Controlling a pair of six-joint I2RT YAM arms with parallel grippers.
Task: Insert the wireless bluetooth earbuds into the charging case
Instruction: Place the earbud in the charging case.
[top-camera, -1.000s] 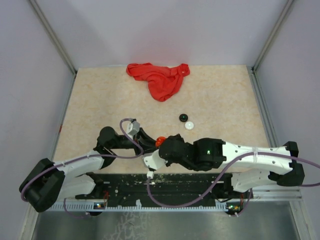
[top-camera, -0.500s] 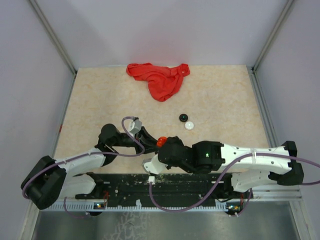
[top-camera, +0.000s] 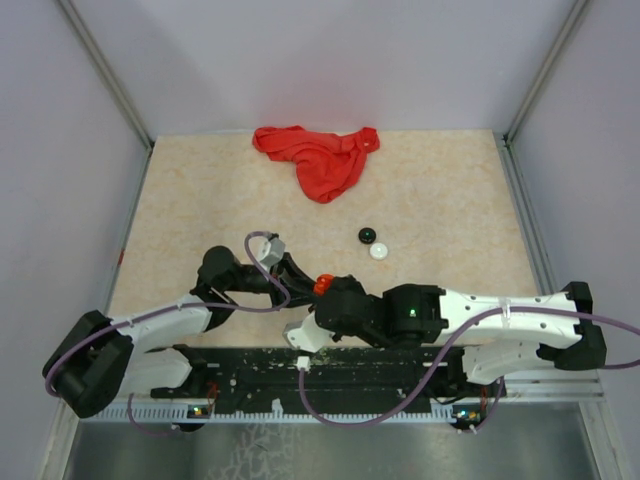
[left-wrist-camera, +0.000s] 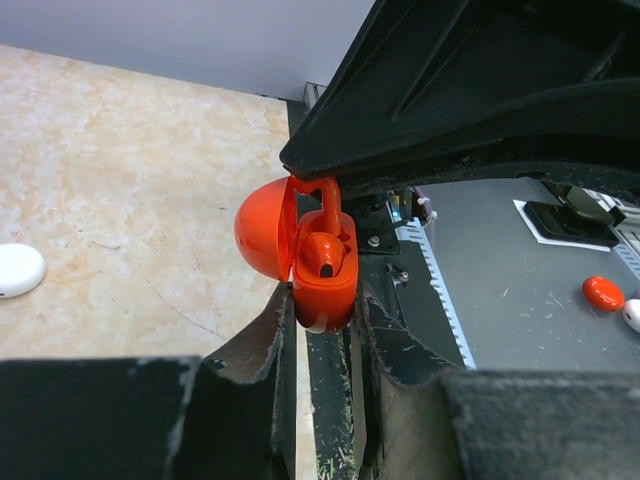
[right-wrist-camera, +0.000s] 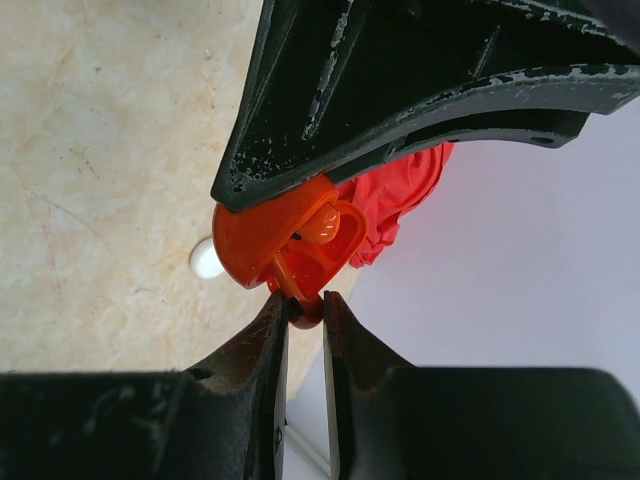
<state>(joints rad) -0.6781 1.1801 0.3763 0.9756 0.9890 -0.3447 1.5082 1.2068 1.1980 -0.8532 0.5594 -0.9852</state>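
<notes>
Clamping the open red case (left-wrist-camera: 324, 285) over the near edge of the tabletop (top-camera: 200, 200), the left gripper (left-wrist-camera: 325, 305) is offering it to the right gripper (right-wrist-camera: 303, 300), whose fingers are pinching together on a tiny red earbud (right-wrist-camera: 306, 310) at the case's rim. One red bud (left-wrist-camera: 322, 255) is seemingly sitting in its slot already. The second is awaiting seating, while a black piece (top-camera: 367, 235) and a white piece (top-camera: 378, 251) are lying untouched mid-tabletop.

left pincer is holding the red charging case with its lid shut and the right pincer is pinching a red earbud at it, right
No, the lid is open, not shut: the left wrist view shows it swung back from the red charging case gripped in the left pincer. The right pincer is indeed pinching a red earbud at it.
</notes>
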